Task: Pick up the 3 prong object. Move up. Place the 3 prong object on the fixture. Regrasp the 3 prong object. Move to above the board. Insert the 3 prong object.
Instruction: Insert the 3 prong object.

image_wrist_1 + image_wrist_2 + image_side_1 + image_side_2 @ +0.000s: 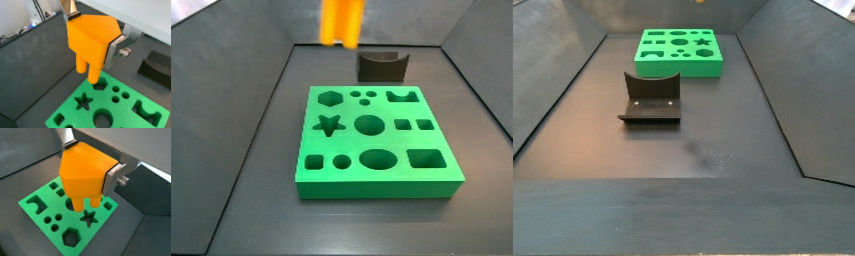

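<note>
Wrist views: gripper clamped on the 2 prong object, silver fingers pressed on 2 opposite faces of the orange body. Prongs hang down out of the grip, long axis roughly vertical, tips pointing at the board below. Clear gap between prong tips and board, no contact. In a wrist view the prongs sit over the area beside the round cutout and star; which cutout is the target I cannot tell.

Side view: object high above the floor, at the far edge of the board, near the fixture, fingers out of frame. Judgement: the transfer above the board is under way; what remains is centring over the matching cutout, then a straight descent.

Side view: fixture empty, board behind it, gripper and object not visible.
</note>
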### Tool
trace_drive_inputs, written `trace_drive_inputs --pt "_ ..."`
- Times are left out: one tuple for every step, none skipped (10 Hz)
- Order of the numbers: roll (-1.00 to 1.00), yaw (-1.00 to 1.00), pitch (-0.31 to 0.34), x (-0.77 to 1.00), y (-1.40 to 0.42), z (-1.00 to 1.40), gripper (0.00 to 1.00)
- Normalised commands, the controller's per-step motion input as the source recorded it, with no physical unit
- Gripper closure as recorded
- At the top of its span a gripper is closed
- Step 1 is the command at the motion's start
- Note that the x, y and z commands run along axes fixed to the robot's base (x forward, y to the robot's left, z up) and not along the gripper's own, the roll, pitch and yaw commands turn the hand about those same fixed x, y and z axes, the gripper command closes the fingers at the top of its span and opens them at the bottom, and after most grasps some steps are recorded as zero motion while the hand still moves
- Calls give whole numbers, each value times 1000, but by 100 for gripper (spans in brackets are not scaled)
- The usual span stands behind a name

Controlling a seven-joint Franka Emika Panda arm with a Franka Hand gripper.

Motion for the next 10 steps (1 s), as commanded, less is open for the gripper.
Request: trace_drive_inputs --pt "259 -214 79 374 40 -754 100" --pt "391 -54 11 320 -9 -569 100" --pt "471 0 0 189 -126 -411 100" --pt "109 -394 0 109 -43 -391 100" --pt "0 -643 -99 0 0 -223 100" --pt "-39 -720 -227 -286 57 -191 100" --pt "-36 -826 -211 -183 31 -263 100" --pt "-43 -823 -211 -189 29 -263 100" --pt "-104 -791 -236 -189 0 -237 100" --pt "-161 -757 -267 -149 0 -166 100"
